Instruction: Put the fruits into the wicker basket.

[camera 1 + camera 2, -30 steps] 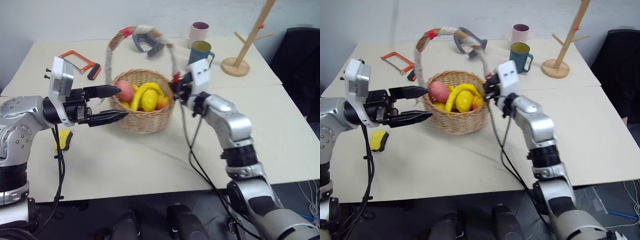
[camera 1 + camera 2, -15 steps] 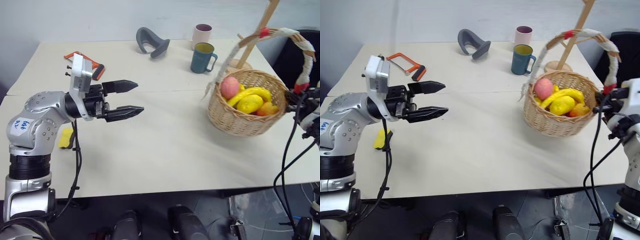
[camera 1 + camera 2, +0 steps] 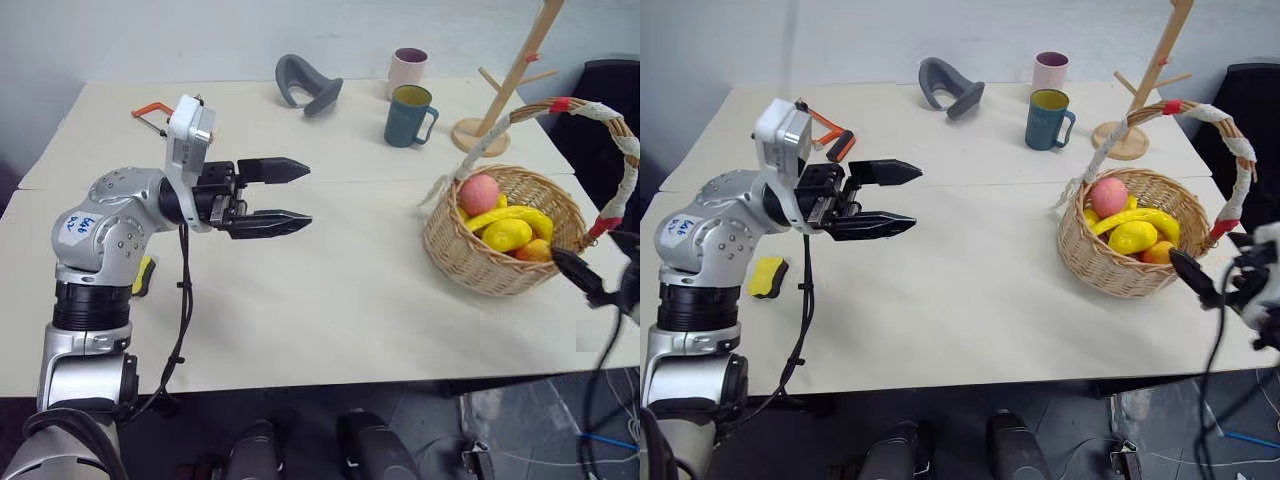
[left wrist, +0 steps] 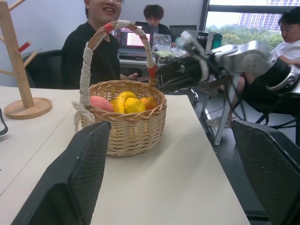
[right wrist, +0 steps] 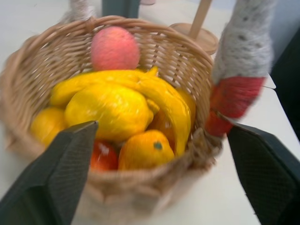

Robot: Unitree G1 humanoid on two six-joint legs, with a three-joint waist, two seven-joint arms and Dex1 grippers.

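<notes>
The wicker basket point(image 3: 478, 266) stands on the table near its right edge, its cloth-wrapped handle point(image 3: 622, 140) arching over it. Inside lie the fruits: a pink peach point(image 3: 479, 193), a curved banana point(image 3: 516, 213), a bumpy lemon point(image 3: 507, 234) and an orange piece point(image 3: 536, 250). My right gripper point(image 3: 1200, 272) is open just off the basket's near right side, beside the handle's red tie point(image 5: 233, 96), holding nothing. My left gripper point(image 3: 308, 193) hovers open and empty over the table's left half, pointing towards the basket.
A teal mug point(image 3: 408, 113), a pink mug point(image 3: 405, 70) and a wooden mug tree point(image 3: 500, 100) stand at the back right. A grey curved object point(image 3: 305, 82) and an orange hacksaw point(image 3: 155, 110) lie at the back. A yellow block point(image 3: 768, 277) sits front left. People point(image 4: 96, 42) sit beyond the table's right end.
My right gripper carried the basket by its handle from the table's middle to the right edge, then let go and opened, drawing back. The left gripper drifted slightly right.
</notes>
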